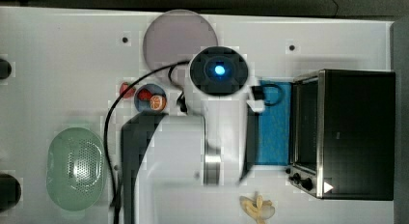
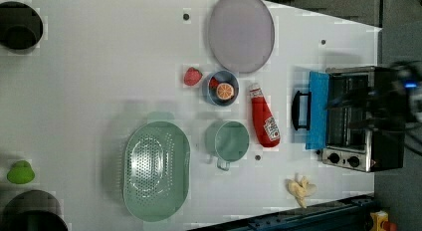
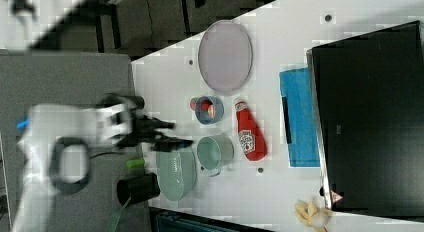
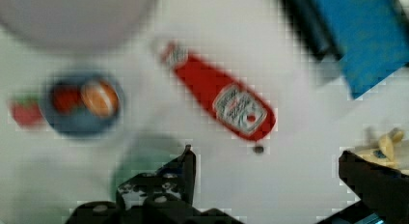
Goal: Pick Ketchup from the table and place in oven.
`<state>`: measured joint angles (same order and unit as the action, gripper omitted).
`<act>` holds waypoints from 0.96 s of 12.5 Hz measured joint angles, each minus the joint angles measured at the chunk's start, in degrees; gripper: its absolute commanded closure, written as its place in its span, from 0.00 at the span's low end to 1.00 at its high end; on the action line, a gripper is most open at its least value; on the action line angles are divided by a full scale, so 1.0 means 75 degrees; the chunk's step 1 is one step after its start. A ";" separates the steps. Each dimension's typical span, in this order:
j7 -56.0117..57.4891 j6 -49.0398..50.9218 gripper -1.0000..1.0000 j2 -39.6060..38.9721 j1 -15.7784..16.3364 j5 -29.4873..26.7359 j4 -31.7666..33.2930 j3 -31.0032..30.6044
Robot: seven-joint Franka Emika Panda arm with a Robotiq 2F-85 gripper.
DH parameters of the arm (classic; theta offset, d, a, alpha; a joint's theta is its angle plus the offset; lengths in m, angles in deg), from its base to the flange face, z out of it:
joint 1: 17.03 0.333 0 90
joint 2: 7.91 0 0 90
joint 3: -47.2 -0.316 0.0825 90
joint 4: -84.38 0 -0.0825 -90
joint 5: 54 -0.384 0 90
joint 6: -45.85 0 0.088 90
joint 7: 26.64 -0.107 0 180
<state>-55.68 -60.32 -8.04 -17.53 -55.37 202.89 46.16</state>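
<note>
- Fingers (image 4: 185, 168) of the gripper (image 4: 267, 171) stand wide apart with nothing between them; in the wrist view they are dark and blocky, with bare white table (image 4: 299, 137) showing in the gap.
- Lying flat on the table, the ketchup (image 2: 263, 119) is a slim red squeeze bottle with a white cap and a white label band; it tapers toward the cap; it sits between the blue bowl (image 2: 222, 87) and the oven's open door (image 2: 317, 109), touching neither.
- Boxy and black, the oven (image 2: 366, 119) has a shiny steel front frame and dark knobs; its door is folded down flat, blue on the inner face, with a dark handle at its outer edge; the oven stands at the left view's right edge of the table.
- In the blue bowl lie an orange slice (image 2: 225, 91) and something red; a strawberry (image 2: 192, 76) rests just beside the bowl.
- A pale green mug (image 2: 228, 140) sits near the ketchup; it looks empty; a perforated green colander (image 2: 156, 170) lies beside the mug.
- A round grey plate (image 2: 241, 31) lies flat beyond the bowl, bare.
- A peeled banana (image 2: 300, 187) lies near the table's edge, by the oven's knobs.
- Open white tabletop runs around the ketchup on every side; a small dark hole lies just by its base.
</note>
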 measured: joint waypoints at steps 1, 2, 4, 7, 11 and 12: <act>0.0795 -0.0323 0.00 -0.0441 0.0069 0.0002 0.0298 0.0090; 0.1624 -0.0632 0.00 -0.0823 0.0119 0.0005 0.0492 0.0206; 0.2844 -0.1373 0.00 -0.1351 0.0038 0.0002 0.0895 0.0243; 0.3922 -0.2783 0.00 -0.1458 0.0000 0.0133 0.1537 0.0119; 0.4616 -0.4618 0.00 -0.1485 0.0049 0.0129 0.2208 0.0120; 0.4698 -0.5140 0.00 -0.1609 0.0050 0.0078 0.2313 0.0136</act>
<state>-20.44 -98.87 -20.10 -17.16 -54.78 220.23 47.18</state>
